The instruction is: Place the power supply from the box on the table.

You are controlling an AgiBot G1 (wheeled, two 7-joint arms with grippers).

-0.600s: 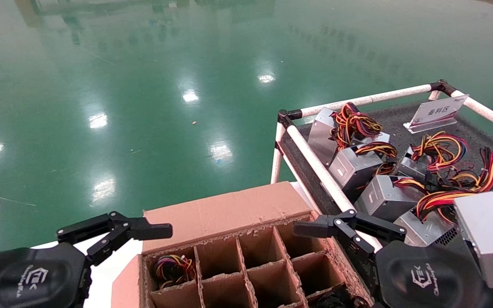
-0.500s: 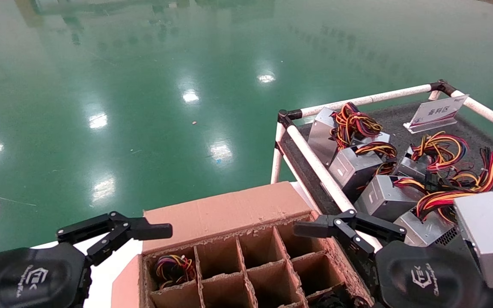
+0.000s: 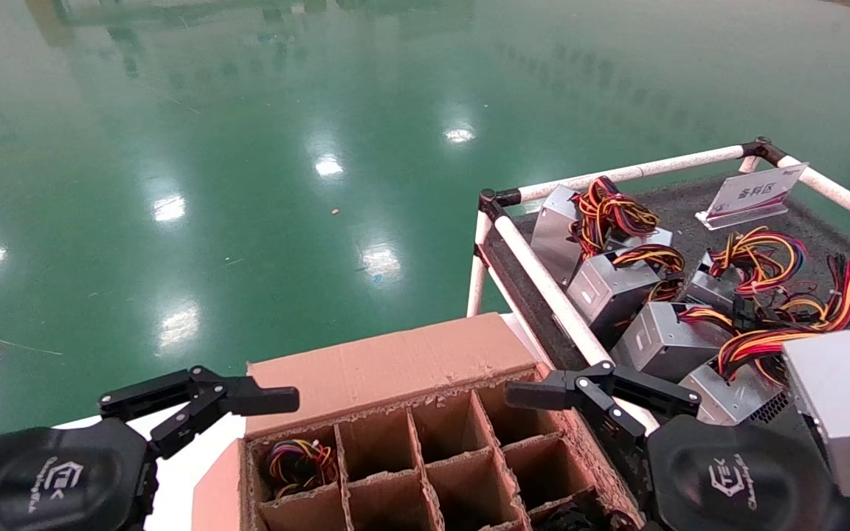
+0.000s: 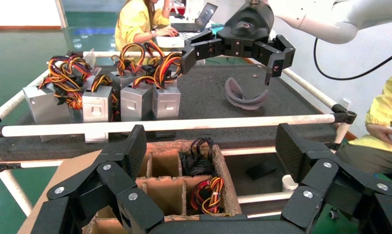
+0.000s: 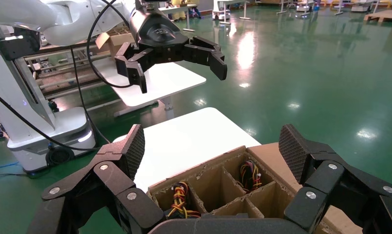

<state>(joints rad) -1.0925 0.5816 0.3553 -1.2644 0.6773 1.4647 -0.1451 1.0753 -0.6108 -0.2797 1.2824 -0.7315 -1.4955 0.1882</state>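
Note:
The box (image 3: 395,369) is a brown carton with cardboard dividers, low in the head view. One power supply shows only as coloured wires (image 3: 299,461) in its far-left cell; further wire bundles (image 4: 206,192) (image 5: 252,175) sit in other cells. My left gripper (image 3: 248,402) (image 4: 211,146) hovers open above the box's left edge, holding nothing. My right gripper (image 3: 543,394) (image 5: 213,144) hovers open above the box's right edge, also holding nothing. The table (image 3: 690,210), dark felt with white rails, stands to the right and carries several power supplies (image 3: 609,291).
A white sign (image 3: 753,193) stands at the table's far side. A grey-purple curved piece (image 4: 245,95) lies on the felt. The box rests on a white tabletop (image 5: 184,136). A glossy green floor (image 3: 248,147) lies beyond. People in yellow (image 4: 135,22) sit past the table.

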